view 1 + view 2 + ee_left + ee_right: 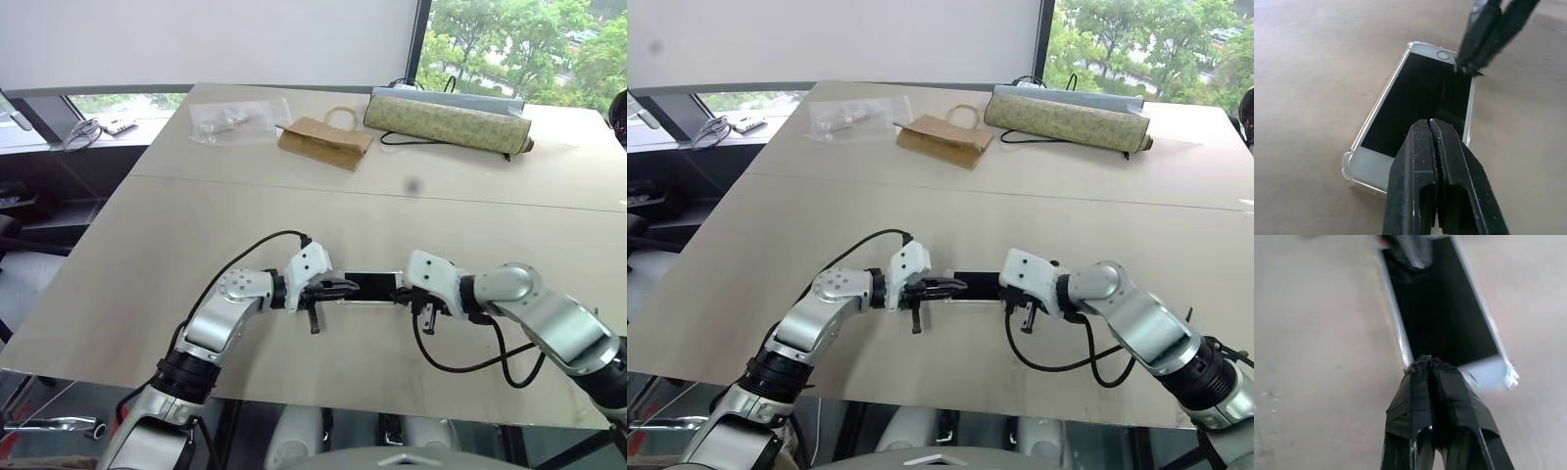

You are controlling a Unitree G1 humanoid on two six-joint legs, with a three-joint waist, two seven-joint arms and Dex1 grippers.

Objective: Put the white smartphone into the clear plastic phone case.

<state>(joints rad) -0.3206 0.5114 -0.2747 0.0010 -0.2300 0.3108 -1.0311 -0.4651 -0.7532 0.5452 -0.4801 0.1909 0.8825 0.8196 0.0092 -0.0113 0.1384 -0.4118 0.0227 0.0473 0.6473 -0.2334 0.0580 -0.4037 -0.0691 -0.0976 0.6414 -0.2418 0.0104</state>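
White smartphone (1418,98), seated in clear plastic phone case (1349,169): long axis spans both clenched, empty jaws, left gripper (338,288) and right gripper (400,293) at opposite ends.

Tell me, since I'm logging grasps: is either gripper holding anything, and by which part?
Nothing is held. Both the left gripper and right gripper are shut, tips over the white smartphone lying in the clear plastic phone case.

A pale tan bench (196,245) carries everything. Near its near edge, at the middle, the phone (1415,98) lies flat, screen up, inside the clear case (1349,169), whose rim shows around its corners. Far across the bench lie a clear bag (235,119) at left, a brown paper bag (323,142) at centre, and what looks like a rolled mat (446,122) at right.
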